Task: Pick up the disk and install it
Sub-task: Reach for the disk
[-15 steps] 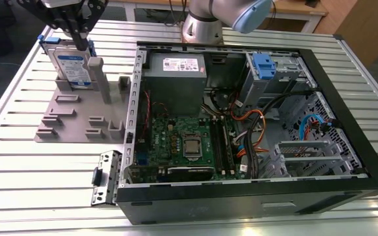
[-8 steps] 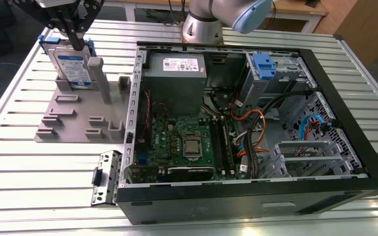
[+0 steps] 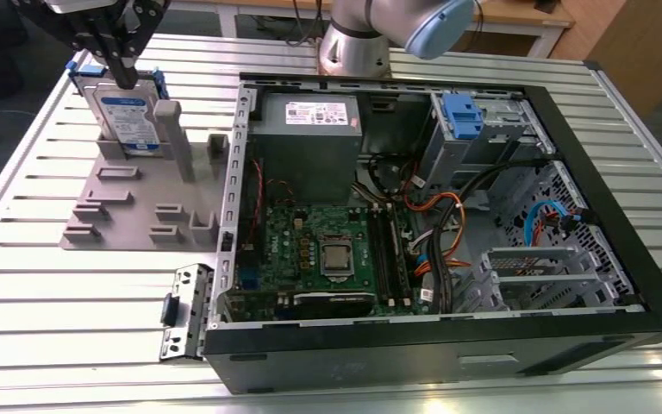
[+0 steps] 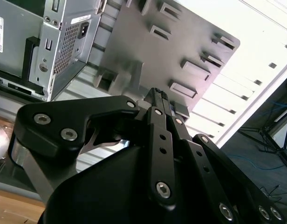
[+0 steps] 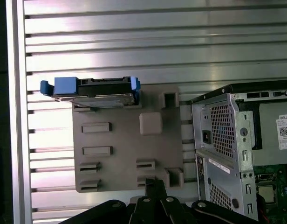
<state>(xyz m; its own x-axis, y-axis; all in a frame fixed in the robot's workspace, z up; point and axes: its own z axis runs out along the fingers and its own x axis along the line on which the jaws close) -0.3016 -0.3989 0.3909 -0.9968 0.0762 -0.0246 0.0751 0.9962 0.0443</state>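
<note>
Nearby: open black metal PC case, green motherboard inside, centre-right of the exterior view.
Disk: flat silver disk w/ blue plastic rails, upright on edge in moulded grey plastic fixture plate, upper left.
Tool: black two-finger gripper, fingers pressed together, empty, above fixture.
Surface: ribbed aluminium slat table.

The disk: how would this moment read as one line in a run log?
disk: upright in grey holder, not yet picked | gripper: shut, empty, nearest the disk | computer case: open, beside holder
</note>
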